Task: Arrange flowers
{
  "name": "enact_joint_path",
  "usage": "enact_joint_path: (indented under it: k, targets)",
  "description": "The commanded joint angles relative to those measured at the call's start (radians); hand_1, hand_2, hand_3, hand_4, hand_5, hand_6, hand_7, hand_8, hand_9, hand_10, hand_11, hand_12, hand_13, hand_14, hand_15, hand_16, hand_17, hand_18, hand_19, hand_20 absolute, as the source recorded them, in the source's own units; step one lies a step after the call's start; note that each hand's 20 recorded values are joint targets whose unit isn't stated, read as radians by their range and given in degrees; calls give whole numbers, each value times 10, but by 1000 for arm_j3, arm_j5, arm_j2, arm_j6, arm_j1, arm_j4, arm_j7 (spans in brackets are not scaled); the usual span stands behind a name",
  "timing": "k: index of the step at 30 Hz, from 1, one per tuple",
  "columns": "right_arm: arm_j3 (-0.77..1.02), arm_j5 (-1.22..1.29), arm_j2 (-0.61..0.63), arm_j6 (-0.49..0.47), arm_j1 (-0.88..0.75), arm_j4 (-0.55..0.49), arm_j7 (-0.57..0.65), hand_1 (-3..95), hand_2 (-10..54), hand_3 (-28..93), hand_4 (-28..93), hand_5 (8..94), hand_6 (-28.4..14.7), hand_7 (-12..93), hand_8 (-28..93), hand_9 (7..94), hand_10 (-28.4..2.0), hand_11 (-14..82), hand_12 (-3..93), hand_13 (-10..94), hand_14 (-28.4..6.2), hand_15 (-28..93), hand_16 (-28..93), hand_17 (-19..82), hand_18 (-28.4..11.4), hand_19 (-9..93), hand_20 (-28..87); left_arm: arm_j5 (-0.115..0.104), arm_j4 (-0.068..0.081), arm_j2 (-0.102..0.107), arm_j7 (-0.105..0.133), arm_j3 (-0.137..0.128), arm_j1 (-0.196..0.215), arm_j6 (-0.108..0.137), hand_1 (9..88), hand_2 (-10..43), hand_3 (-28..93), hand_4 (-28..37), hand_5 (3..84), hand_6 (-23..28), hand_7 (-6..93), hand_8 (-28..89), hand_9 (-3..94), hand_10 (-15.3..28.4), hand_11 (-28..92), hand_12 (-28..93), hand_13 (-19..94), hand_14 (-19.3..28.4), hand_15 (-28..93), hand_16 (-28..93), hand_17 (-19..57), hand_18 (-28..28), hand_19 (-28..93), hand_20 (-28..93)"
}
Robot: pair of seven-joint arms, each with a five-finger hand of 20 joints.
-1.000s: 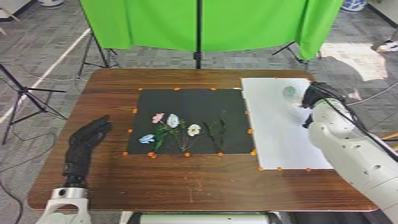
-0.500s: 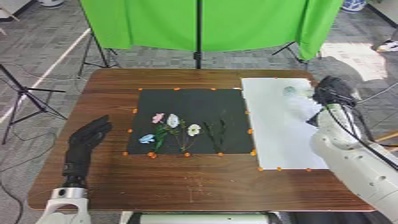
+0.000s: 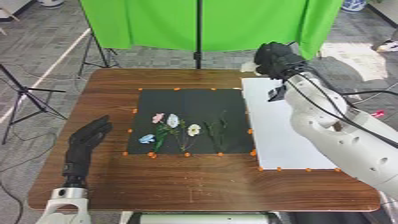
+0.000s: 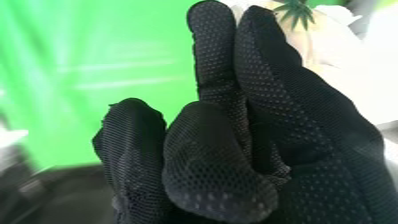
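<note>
The left hand [image 3: 89, 134] is positioned over the bench [image 3: 178, 192] at the left, fingers extended and empty. Right of it, the blue flower [image 3: 147, 139] lies nearest on the black sheet [image 3: 191, 102]; beyond are cream [image 3: 194, 130], white [image 3: 172, 121] and pink [image 3: 158, 118] flowers. At the white sheet's [image 3: 280, 130] far end, the right hand [image 3: 280, 60] is partly closed, gripping a pale flower [image 3: 250, 66]; exact contact is hidden.

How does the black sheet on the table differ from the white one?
The black sheet looks wider than it is deep; the white sheet is long and narrow. The black sheet bears flowers, while the white sheet reaches nearer the robot. Both have orange bits along their edges.
</note>
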Motion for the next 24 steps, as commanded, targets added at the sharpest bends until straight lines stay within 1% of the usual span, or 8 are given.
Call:
enact_joint_path:
  k: [1,7,12,14,15,17,20,24]
  targets:
    - [-110,-35,-114,-106,-52,13,-45,632,-95,580,-213,817,40,184,26,905,-70,54,392,937,15,682,307,660,-144,932,681,-1,17,-39,-6,34,3,-16,282,-95,634,-152,473,49,124,-46,433,137,183,150,349,182,188,31,78,169,133,212]
    - [-153,-66,-138,-148,-72,30,-65,631,-95,579,-210,814,41,188,26,904,-71,54,392,937,15,678,312,660,-143,932,680,2,19,-46,-9,36,3,-24,282,-95,634,-153,474,49,125,-46,433,136,183,150,348,183,187,31,78,169,134,212]
    - [-159,-56,-136,-162,-82,19,-59,628,-95,580,-208,811,41,190,26,900,-72,53,392,937,14,675,315,657,-144,932,681,0,16,-47,-10,33,7,-23,282,-95,634,-153,473,49,124,-46,432,136,183,150,348,183,187,32,78,169,134,212]
    - [-156,-55,-136,-167,-83,15,-56,618,-95,586,-202,804,42,193,30,896,-74,50,388,937,14,672,317,656,-144,932,681,1,14,-48,-11,31,12,-21,282,-95,635,-152,473,50,123,-46,432,136,183,150,349,183,186,32,78,169,133,211]
    - [-150,-45,-135,-177,-82,9,-53,599,-95,593,-196,795,40,194,32,887,-76,48,385,937,13,669,321,655,-144,932,680,1,17,-47,-9,31,7,-23,282,-95,635,-152,473,49,123,-46,432,136,183,151,348,183,186,31,78,169,133,211]
    - [-148,-36,-132,-178,-78,2,-54,583,-95,592,-191,785,36,194,32,875,-78,48,375,937,12,663,327,652,-145,932,680,1,16,-47,-9,31,8,-24,282,-95,635,-152,473,49,123,-46,432,135,182,150,348,183,186,31,78,169,133,211]
    - [-132,-21,-124,-219,-77,-15,-64,551,-95,579,-177,741,26,189,36,823,-84,75,340,929,10,653,337,642,-146,932,678,3,16,-47,-9,30,7,-27,281,-95,635,-152,473,49,123,-46,432,136,182,150,347,183,186,32,77,169,133,211]
    - [-111,-4,-116,-265,-73,-35,-81,466,-95,656,-189,674,28,188,-4,752,-101,155,240,918,7,649,340,629,-144,932,670,2,14,-48,-10,29,10,-26,280,-95,634,-151,473,49,124,-46,432,136,181,151,347,183,185,32,77,169,133,211]
